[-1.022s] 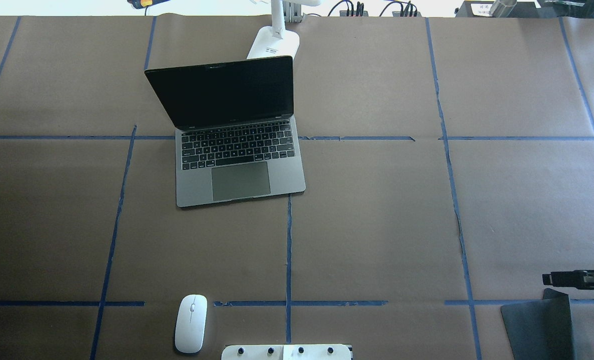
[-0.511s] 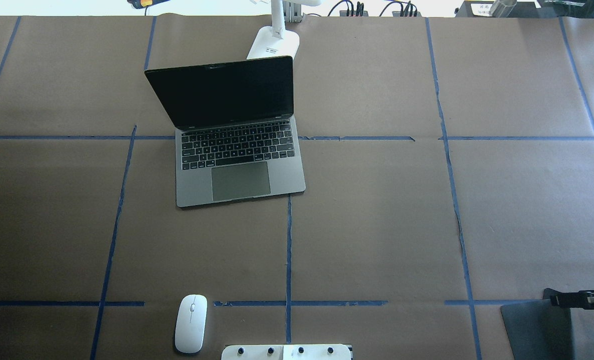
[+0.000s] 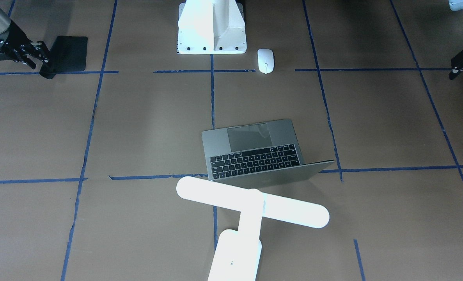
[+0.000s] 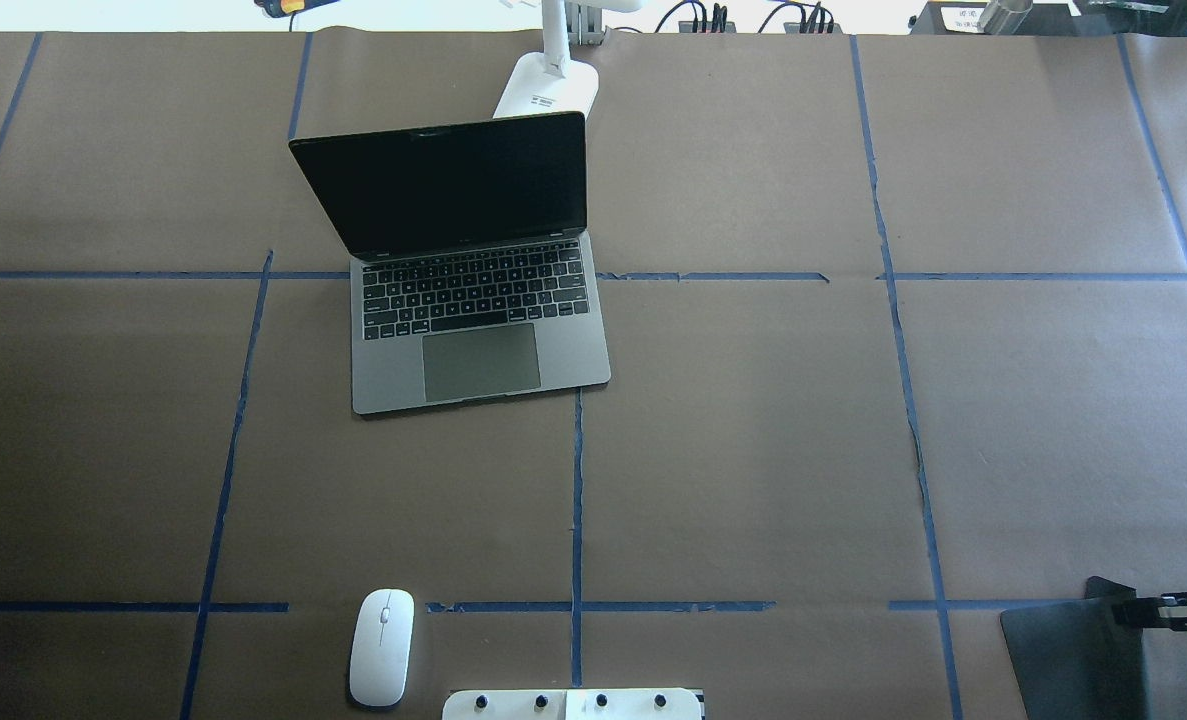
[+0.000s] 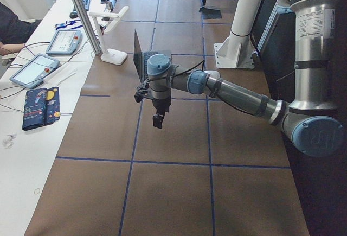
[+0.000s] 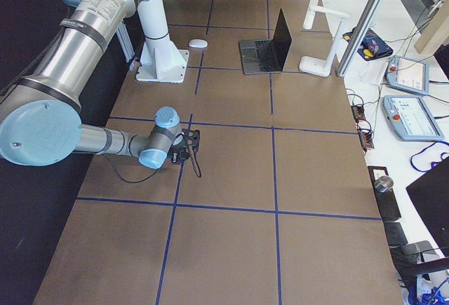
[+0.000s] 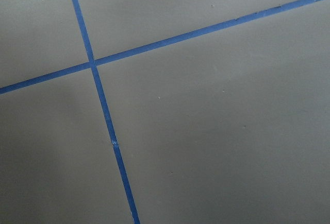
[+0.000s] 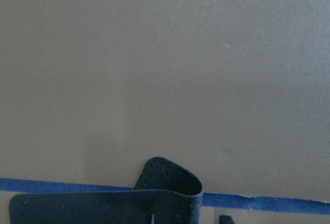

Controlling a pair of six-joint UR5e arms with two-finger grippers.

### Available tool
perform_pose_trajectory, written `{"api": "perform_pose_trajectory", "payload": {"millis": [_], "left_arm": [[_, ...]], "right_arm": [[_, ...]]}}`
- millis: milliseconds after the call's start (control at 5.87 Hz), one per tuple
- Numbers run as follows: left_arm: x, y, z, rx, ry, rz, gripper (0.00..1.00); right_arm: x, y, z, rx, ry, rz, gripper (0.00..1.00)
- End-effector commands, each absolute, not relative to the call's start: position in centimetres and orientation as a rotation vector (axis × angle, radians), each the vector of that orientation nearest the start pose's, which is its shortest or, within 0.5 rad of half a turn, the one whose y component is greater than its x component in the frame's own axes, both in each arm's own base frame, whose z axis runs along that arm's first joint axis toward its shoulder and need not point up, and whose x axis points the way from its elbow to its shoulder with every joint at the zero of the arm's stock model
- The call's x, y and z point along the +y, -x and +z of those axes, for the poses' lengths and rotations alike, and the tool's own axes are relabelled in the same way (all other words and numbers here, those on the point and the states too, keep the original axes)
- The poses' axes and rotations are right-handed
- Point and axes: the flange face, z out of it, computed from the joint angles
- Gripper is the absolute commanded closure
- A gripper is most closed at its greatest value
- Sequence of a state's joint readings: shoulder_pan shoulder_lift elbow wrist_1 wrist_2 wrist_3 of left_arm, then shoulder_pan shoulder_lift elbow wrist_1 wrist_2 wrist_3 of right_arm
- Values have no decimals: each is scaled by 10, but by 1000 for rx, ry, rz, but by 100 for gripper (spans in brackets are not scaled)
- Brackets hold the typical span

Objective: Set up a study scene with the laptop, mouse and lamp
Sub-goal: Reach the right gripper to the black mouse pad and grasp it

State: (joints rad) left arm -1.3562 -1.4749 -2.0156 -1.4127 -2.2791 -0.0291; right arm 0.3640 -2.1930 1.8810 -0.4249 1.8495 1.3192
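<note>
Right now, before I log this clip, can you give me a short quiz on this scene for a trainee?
1. True or false: the lamp stands beyond the open laptop, on the side away from the robot.
2. Which gripper is at the raised corner of the black mat?
3. Where does the mouse lie? A: on the laptop. B: on the black mat. C: beside the white pedestal.

Key: 1 true. 2 the right gripper. 3 C.
</note>
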Motion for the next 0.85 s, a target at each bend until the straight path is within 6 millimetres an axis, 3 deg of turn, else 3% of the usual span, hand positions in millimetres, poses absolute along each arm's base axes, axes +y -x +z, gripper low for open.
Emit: {"api": "perform_pose_trajectory", "payload": {"millis": [0,170,341,511,681], "left_arm": [[-444,-25,506,741,-93,240,0],[-444,-24,506,741,-95,237,0],[-444,-24,507,741,-92,236,0],[-444,-25,506,741,-91,237,0],[-444,-24,506,742,-89,234,0]], "right_arm": [[-193,213,617,-875,0,-18,49],[-193,216,615,-880,-3,-20,78],[-194,215,615,-880,-5,-18,98],[-195,215,612,-887,-9,-15,100],[-198,216,592,-928,-23,-17,100]]}}
